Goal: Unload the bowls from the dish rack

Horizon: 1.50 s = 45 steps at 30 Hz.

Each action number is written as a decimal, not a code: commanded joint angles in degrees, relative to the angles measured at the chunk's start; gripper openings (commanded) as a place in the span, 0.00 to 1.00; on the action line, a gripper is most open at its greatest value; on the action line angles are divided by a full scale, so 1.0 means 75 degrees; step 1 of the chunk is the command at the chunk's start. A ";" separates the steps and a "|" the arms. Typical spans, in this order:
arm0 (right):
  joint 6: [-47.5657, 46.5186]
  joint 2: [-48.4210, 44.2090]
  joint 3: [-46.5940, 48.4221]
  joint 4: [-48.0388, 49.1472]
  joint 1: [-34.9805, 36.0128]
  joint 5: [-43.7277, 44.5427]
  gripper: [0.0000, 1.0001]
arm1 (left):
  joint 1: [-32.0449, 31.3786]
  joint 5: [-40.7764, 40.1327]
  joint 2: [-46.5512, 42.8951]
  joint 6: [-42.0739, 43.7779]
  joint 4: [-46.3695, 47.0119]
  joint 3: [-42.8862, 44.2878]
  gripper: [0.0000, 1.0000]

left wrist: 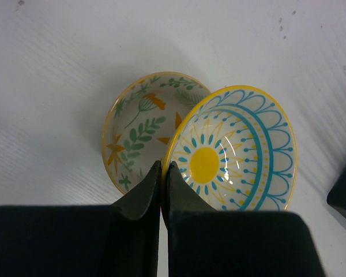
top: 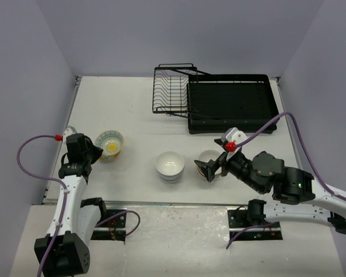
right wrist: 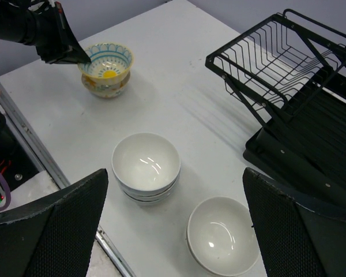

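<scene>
The black wire dish rack stands at the far middle with no bowls in it, joined to its flat drainer tray. My left gripper is shut on the rim of a blue-and-yellow patterned bowl. That bowl is held tilted over a bowl with green leaves and orange flowers; the pair shows at the left of the top view. A stack of white bowls sits in the middle. My right gripper is open and empty, well above a single white bowl.
The rack and tray lie to the right in the right wrist view. The white stack and my left gripper also show there. The table's metal near edge runs just in front of the bowls.
</scene>
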 commanded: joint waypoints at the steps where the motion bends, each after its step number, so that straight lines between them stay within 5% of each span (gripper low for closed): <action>1: 0.0173 -0.0011 -0.0027 0.0225 -0.0021 -0.0258 0.99 | 0.0102 -0.0254 -0.0364 -0.0307 0.1009 -0.0178 0.00; 18: 0.0138 0.0610 0.0066 0.0073 -0.0056 -0.0761 0.99 | 0.0172 -0.0009 -0.0481 -0.0412 0.1596 -0.1421 0.00; 37: 0.0138 0.0903 0.0125 -0.0115 -0.0149 -0.0949 0.99 | 0.0161 -0.0512 -0.0024 -0.0073 0.1925 -0.0777 0.00; 40: 0.0115 0.0996 0.0148 -0.0115 -0.0161 -0.1031 0.99 | 0.0172 -0.0443 -0.0212 0.0021 0.1842 -0.0753 0.17; 45: 0.0103 0.1184 0.0195 -0.0103 -0.0196 -0.1172 0.99 | 0.0172 -0.0068 -0.0224 -0.0002 0.1901 -0.0870 0.28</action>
